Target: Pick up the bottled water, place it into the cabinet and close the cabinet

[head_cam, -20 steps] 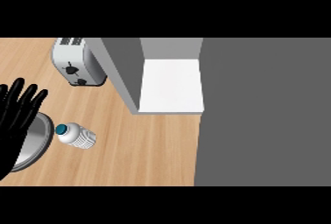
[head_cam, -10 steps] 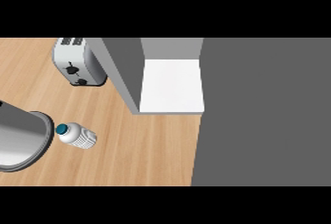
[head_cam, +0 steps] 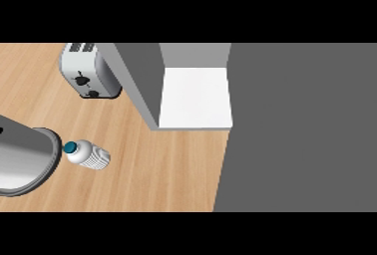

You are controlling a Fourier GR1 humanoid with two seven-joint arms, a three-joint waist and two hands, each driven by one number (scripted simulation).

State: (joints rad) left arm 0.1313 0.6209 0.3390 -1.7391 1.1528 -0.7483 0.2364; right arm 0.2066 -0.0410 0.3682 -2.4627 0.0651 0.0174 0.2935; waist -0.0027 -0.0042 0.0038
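The black left hand seen a second ago is gone from view – neither hand's state shows – leaving the small white teal-capped water bottle (head_cam: 88, 154) untouched at eight o'clock on the wooden worktop (head_cam: 169, 169)

White ribbed bottle (head_cam: 88, 154), teal cap, stands on the counter at the left of the view; cabinet (head_cam: 195, 97) stands open.

A silver toaster (head_cam: 88, 74) stands on the wooden worktop (head_cam: 162, 169) at about eleven o'clock, slots up, dark knobs on its side. A dark grey surface (head_cam: 302, 129) fills the three o'clock side.
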